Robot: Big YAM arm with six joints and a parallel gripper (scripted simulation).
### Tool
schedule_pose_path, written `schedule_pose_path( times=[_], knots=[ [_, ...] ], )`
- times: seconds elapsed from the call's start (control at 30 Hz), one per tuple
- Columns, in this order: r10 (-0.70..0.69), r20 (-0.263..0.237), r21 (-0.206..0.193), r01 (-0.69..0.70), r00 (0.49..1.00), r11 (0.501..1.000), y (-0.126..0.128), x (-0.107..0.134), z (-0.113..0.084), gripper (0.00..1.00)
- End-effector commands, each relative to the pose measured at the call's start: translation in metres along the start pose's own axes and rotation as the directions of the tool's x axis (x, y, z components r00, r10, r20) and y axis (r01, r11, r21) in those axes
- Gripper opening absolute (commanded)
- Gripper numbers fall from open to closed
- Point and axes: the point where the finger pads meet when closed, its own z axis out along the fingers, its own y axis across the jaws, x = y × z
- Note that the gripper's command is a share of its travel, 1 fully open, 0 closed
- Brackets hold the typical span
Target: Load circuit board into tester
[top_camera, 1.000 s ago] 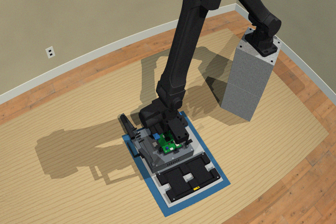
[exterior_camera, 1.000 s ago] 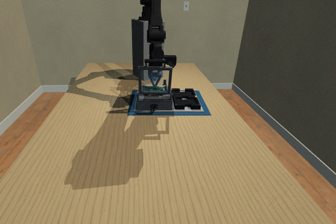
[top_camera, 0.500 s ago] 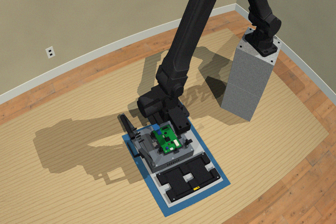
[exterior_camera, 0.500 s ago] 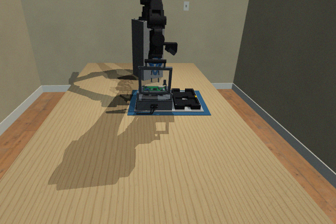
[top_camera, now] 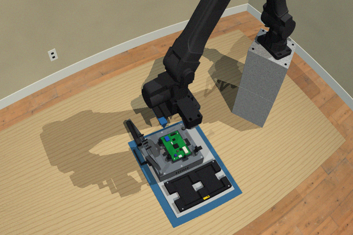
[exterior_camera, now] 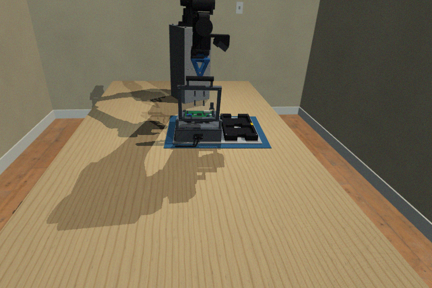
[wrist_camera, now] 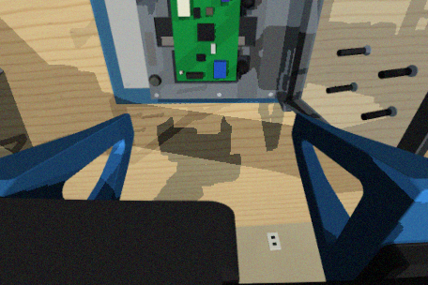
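Gripper (wrist_camera: 211, 152) open, empty, at board's (wrist_camera: 205, 30) six o'clock. Lid (exterior_camera: 199, 103) upright. Risk: board riding a pin, blocking hook; handle (exterior_camera: 199, 78) missed.

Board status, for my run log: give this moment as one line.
board: in tester, face up | tray: no board | lid: open, upright | gripper: open, holding nothing, above tester
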Motion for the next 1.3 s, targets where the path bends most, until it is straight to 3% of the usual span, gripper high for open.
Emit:
schedule_pose_path(
  times=[0.0,0.3,0.73,0.93,0.97,1.27],
  knots=[
    [-0.003,0.005,0.003,0.003,1.0,1.0,0.0,0.002,-0.022,0.92],
    [-0.001,0.007,0.027,0.001,1.0,1.0,-0.013,0.002,-0.06,0.92],
    [-0.003,0.008,0.039,0.003,1.0,0.999,-0.021,0.0,-0.077,0.92],
    [-0.003,0.008,0.028,0.003,1.0,1.0,-0.018,0.001,-0.073,0.92],
    [-0.003,0.007,0.019,0.003,1.0,1.0,-0.014,0.001,-0.07,0.48],
    [-0.002,0.003,-0.022,0.002,1.0,1.0,0.002,0.003,-0.058,0.48]
  ],
)
